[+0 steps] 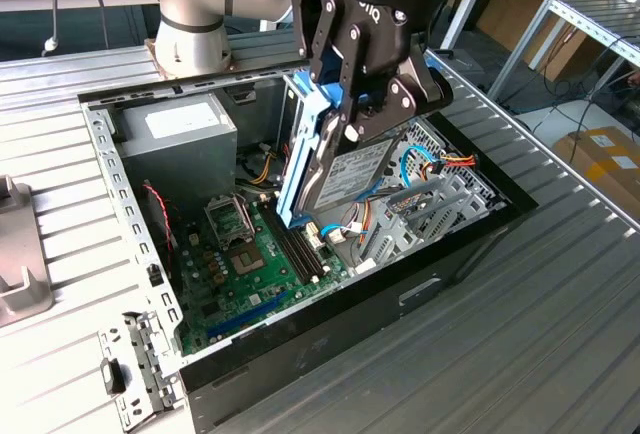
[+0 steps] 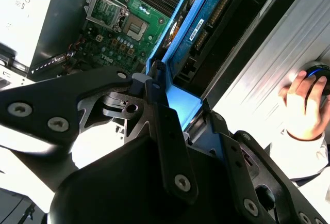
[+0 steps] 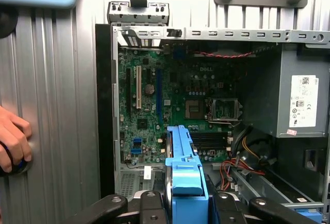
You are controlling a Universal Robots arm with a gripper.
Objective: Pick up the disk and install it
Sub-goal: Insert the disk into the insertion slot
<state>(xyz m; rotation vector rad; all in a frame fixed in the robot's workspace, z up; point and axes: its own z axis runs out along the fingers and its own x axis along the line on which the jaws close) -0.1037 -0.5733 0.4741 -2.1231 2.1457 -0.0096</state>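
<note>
black gripper (image 1: 358, 114) pinches the flat silver-grey metal hard drive (image 1: 350, 179) by its blue plastic bracket (image 1: 298, 159) — drive hangs tilted over the open black computer case (image 1: 330, 339). judged stiff, fairly heavy, shock-sensitive — bracket edges the safer hold.

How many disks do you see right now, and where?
1. The disk is held tilted on edge by the gripper over the open computer case. Any others could be hidden beneath the gripper.
</note>
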